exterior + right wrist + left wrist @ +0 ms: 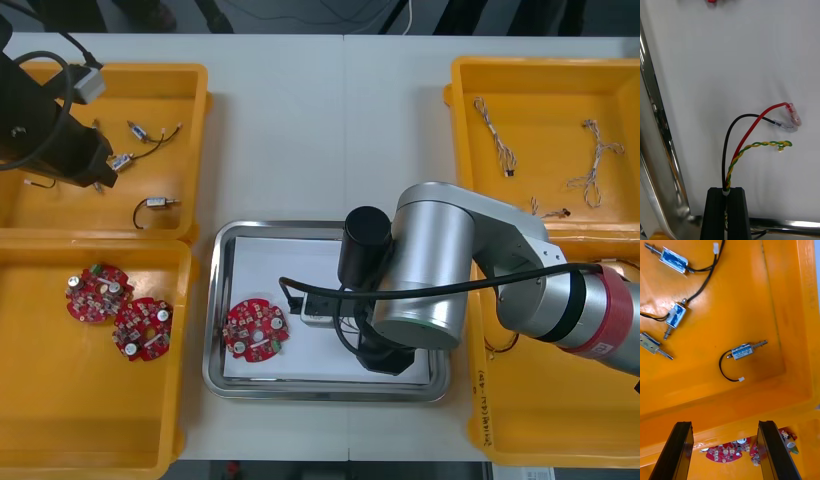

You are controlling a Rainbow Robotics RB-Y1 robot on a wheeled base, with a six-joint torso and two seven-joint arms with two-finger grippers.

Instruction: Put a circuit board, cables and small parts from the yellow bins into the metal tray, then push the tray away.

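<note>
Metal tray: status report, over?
Right gripper shut on cable over metal tray. Left gripper open above small metal parts in yellow bin. Circuit board already in tray, nothing blocking.

A pale table (300,130) with a seam down its middle; dark floor (300,12) beyond its far edge

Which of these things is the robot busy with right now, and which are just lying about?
In use: right gripper, shut on a bundle of cables over the metal tray; circuit board in that tray; left gripper, open above small metal parts in the far left bin.
Lying about: two circuit boards in the near left bin; twisted cables in the far right bin.
</note>
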